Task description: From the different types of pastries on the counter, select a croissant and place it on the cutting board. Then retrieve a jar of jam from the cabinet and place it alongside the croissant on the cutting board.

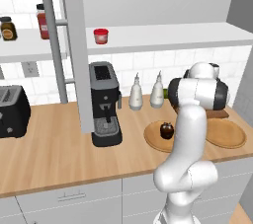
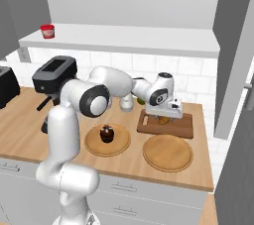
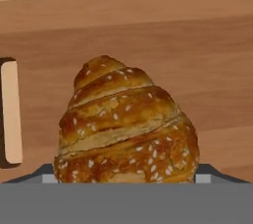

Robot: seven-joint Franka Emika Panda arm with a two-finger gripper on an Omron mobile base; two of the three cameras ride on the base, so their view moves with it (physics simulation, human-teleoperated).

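Pincer (image 2: 163, 118) is hanging low over the cutting board (image 2: 181, 129) right of centre in the right base view, its jaws standing wide to either side of the croissant (image 3: 126, 127), which is filling the middle of the hand view with the dark board beneath it and the board's handle hole at the left edge. Whether the fingers are pressing the pastry or have let go of it I cannot tell, since their tips are barely showing at the bottom corners beside it; the wide spread reads to me as a release, or as a loose hold on a wide pastry. The croissant appears to be resting on the board, so the first step looks to be finishing. In the left base view the jar of jam (image 1: 101, 36) is standing on the white shelf of the cabinet (image 1: 163, 37) at upper centre, well apart from the board; in the right base view it is sitting at upper left. A dark round pastry (image 2: 106, 134) is lying on a round plate (image 2: 94, 145) at lower centre, with a second plate (image 2: 167, 152) to its right. Next, I judge, the hand needs to lift straight off without dragging the croissant, then swing up toward the shelf, keeping clear of the coffee machine (image 1: 105, 103) at centre left of the left base view, and close on the squat jar.
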